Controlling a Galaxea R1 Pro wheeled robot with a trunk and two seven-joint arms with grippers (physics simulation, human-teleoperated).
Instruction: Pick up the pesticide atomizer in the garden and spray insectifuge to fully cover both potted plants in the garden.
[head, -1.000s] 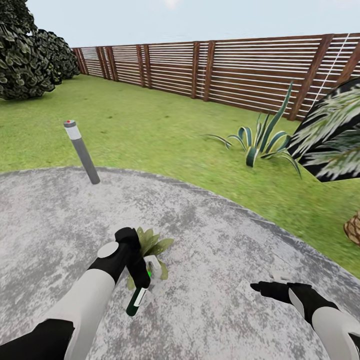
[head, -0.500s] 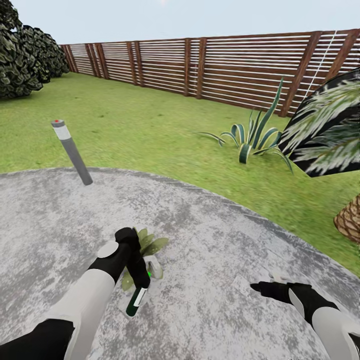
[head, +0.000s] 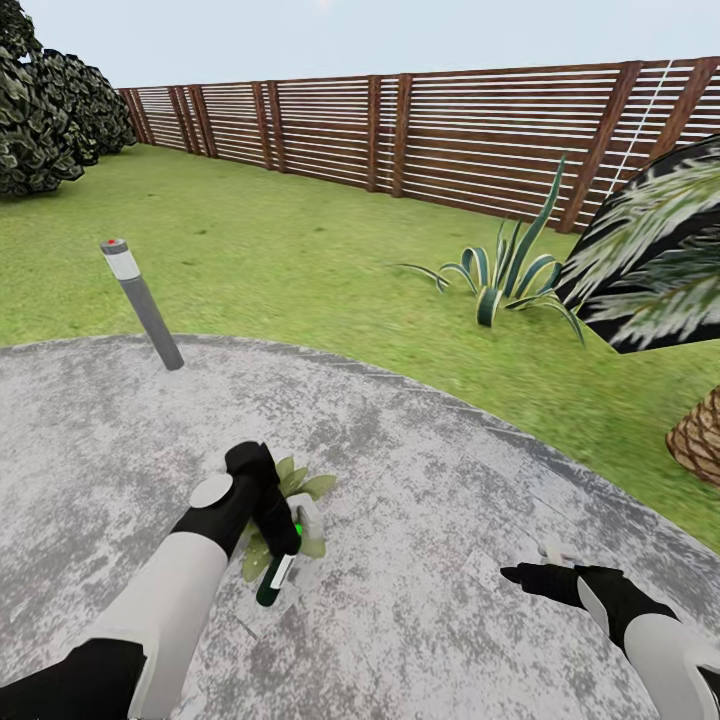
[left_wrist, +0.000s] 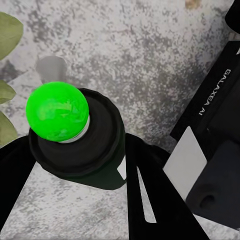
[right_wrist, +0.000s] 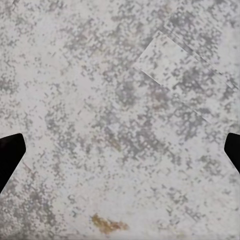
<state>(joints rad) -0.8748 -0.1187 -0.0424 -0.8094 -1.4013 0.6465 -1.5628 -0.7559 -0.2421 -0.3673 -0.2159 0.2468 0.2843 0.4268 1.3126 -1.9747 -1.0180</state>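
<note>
Gripping the pesticide atomizer between closed fingers, the left gripper hung right over one potted plant on the round paved patch, and that was plainly the business end of the job. The bottle sat tilted, its lower end slanting toward the robot and its top up at the gripper beside the rosette's leaves, a pose that looked chosen to aim the spray at the plant. From the left wrist camera the bottle's black cap was wedged between the two dark fingers, and the dot on top glowed bright green, leaf tips just at the edge of view. I took that green as a sign the sprayer was live, though no mist showed.

Out to the side, the right gripper was spread wide and carried nothing, hovering low above bare paving, well apart from the action, likely parked to stay out of the way.

Just inside the paving's far edge stood a grey lamp post, and beyond the paving a striped agave on the lawn, and the slatted fence. A second potted plant was nowhere I could point to, so at best half the spraying was in hand.
</note>
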